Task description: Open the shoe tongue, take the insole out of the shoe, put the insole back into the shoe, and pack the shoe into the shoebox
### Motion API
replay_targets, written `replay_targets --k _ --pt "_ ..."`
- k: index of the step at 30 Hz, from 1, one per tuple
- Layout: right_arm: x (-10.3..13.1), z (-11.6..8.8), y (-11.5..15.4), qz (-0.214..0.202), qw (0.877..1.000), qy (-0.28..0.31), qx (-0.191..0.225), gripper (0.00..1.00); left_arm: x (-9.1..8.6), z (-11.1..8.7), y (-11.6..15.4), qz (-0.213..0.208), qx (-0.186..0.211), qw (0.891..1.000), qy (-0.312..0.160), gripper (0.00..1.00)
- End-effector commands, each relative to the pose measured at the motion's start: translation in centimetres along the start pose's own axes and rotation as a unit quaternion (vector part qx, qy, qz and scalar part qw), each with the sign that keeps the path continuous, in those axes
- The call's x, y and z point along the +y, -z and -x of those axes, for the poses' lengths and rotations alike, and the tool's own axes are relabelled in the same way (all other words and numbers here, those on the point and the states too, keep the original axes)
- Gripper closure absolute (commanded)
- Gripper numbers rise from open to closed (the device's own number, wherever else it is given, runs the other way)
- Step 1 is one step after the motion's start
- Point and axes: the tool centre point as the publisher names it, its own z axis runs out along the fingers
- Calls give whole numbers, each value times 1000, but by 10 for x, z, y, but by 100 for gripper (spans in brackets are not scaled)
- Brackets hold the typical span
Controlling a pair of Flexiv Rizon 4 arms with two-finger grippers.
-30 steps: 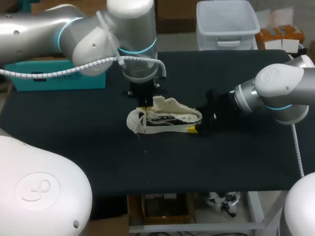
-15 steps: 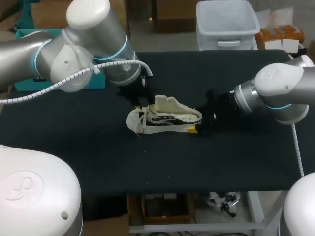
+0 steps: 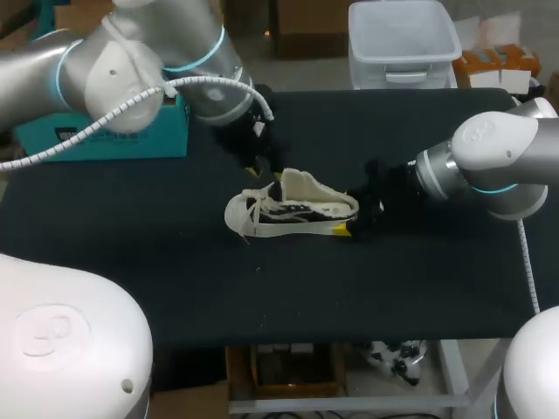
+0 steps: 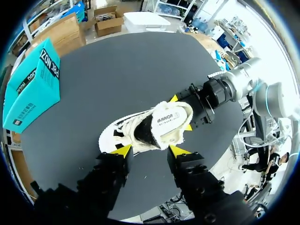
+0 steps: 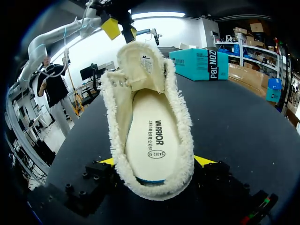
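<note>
From above: shoe mid-tabletop, heel clamped in right hand, left hand just over the tongue. From left wrist: fingers spread, empty; teal shoebox well apart. From right wrist alone: insole inside, printed.

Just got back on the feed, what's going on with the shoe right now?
The right gripper is shut on the heel of the shoe, which lies on its side. The left gripper is open just above the tongue and is not gripping it. The insole is inside the shoe. The shoebox sits apart, nothing packed yet.
</note>
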Motion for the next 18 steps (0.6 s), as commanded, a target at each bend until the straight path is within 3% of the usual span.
replay_targets --k 1,6,11,18 --pt "-5 1 -5 1 1000 0 1 100 -38 -11 -13 90 -41 995 -13 52" --pt "-5 1 -5 1 1000 0 1 100 -51 -8 -23 118 -69 991 -7 53" --pt "-5 1 -5 1 1000 0 1 100 -57 2 -34 156 -67 985 -11 56" --pt "-5 1 -5 1 1000 0 1 100 -50 9 -43 184 -63 981 -22 59"
